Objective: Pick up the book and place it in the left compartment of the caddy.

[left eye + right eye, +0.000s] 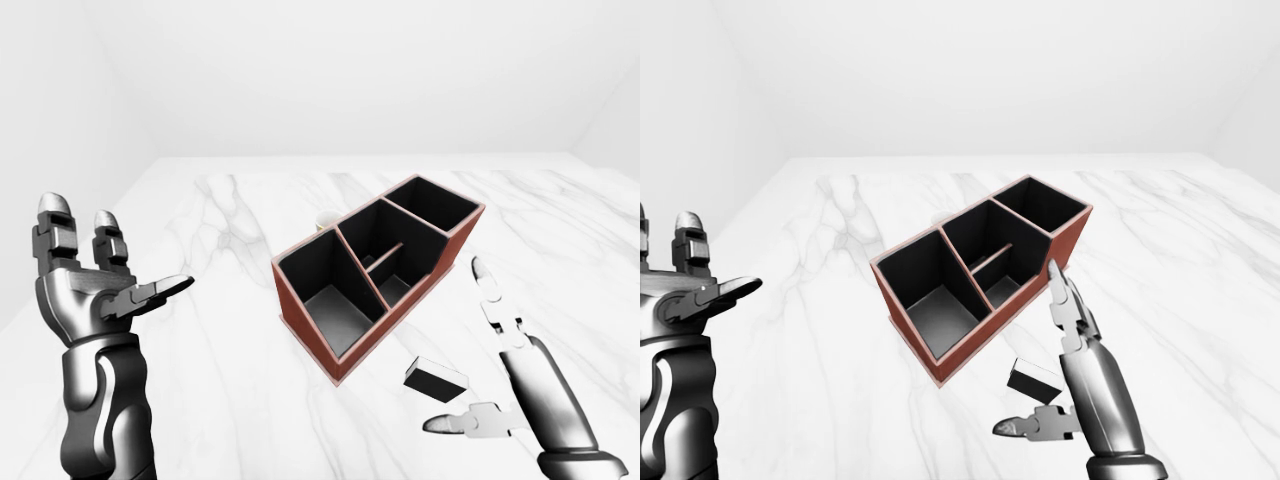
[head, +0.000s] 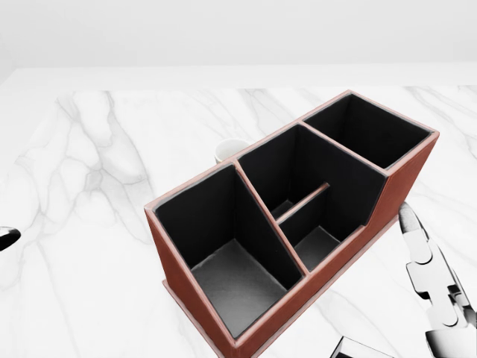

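Note:
The caddy [image 1: 430, 262] is red-brown outside and black inside, and stands slantwise on the marble table in the middle of the left-eye view. Its left compartment [image 1: 335, 295] is empty. The book [image 1: 436, 377], a small dark block with a pale edge, lies on the table just below the caddy's lower right side. My right hand [image 1: 455, 345] is open, its long fingers [image 1: 497, 305] upright to the right of the book and its thumb [image 1: 462, 424] below it, not closed on it. My left hand [image 1: 120, 250] is open and empty, raised at the far left.
A white cup [image 2: 227, 149] stands right behind the caddy's upper left wall, mostly hidden. The white marble table [image 1: 200, 340] runs to a far edge near the top of the view, with pale walls beyond.

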